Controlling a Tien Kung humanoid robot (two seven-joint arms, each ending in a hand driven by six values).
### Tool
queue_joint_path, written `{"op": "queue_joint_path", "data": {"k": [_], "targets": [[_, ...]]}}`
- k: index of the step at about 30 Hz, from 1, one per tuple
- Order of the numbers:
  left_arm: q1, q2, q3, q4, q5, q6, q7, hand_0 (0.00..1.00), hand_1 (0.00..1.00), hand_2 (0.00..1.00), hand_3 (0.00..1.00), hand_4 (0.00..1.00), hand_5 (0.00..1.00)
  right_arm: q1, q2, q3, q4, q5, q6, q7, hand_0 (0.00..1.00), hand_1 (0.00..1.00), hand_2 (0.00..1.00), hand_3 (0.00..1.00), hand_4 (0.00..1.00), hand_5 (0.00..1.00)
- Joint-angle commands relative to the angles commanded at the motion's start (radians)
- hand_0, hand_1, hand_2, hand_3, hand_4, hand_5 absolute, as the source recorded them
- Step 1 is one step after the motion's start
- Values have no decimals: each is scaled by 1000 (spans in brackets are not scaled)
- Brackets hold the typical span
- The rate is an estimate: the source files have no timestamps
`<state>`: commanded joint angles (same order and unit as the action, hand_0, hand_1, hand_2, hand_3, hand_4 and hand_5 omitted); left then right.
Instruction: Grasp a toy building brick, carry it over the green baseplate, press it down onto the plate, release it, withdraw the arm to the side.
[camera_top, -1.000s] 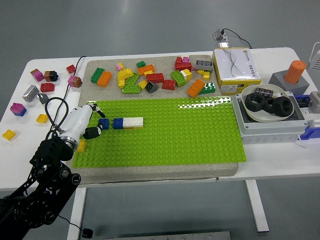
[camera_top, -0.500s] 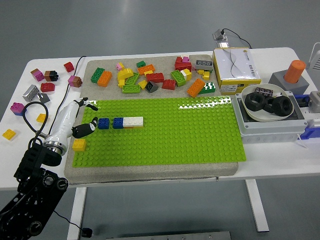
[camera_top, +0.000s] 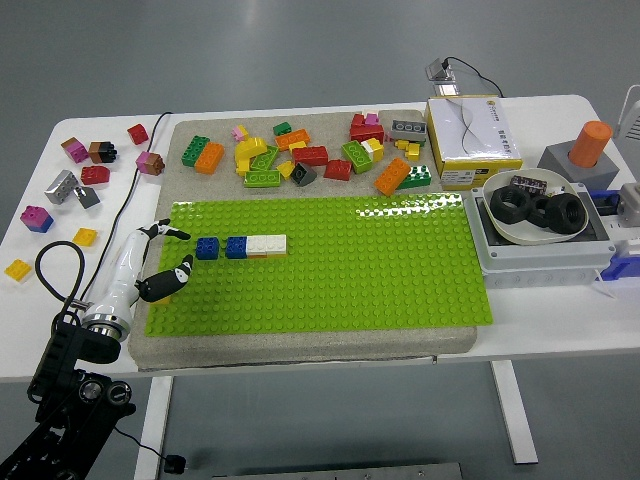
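Note:
My left hand (camera_top: 180, 248), white with black fingertips, lies over the left edge of the green baseplate (camera_top: 350, 270). Its fingers are spread and I see nothing held in them. Just right of the fingertips a short row is pressed onto the plate: a blue brick (camera_top: 207, 248), a second blue brick (camera_top: 236, 247) and a white brick (camera_top: 266, 243). The thumb covers part of the plate's left edge. The right arm is out of view.
A pile of loose bricks (camera_top: 310, 155) lies on the grey mat behind the plate. More bricks (camera_top: 60, 190) are scattered on the table at the left. At the right stand a yellow-and-white box (camera_top: 472, 140) and a bowl of black nuts (camera_top: 535, 208).
My left arm has drawn back toward the lower left, off the brick row. A yellow brick seen at the plate's left edge half a second ago is now covered by the thumb.

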<state>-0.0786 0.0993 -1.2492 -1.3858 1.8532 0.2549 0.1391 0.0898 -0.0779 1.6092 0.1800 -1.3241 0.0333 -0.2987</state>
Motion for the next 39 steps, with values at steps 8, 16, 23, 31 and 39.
{"op": "queue_joint_path", "data": {"k": [8,16,23,31,39], "targets": [[3,0,-10,0,-7,13,-24,962,888,866,566,588,21,-1,0,-5,0,-2,1,-3,630,607,641,698,770,943],[2,3,-29,-8,-30,32,-60,957,882,854,561,577,17,3,0,-12,0,4,1,-2,630,606,642,698,770,944],[7,17,-53,-11,-42,43,-81,952,871,848,556,567,9,23,-9,-20,0,3,2,-1,630,606,651,697,769,943],[20,19,-67,-16,-39,45,-91,950,871,843,555,553,3,20,-15,-30,0,14,4,-1,629,602,659,697,769,943],[39,26,-90,-25,-49,42,-100,948,868,843,550,545,2,8,-16,-19,0,12,2,2,629,602,651,697,767,939]]}}
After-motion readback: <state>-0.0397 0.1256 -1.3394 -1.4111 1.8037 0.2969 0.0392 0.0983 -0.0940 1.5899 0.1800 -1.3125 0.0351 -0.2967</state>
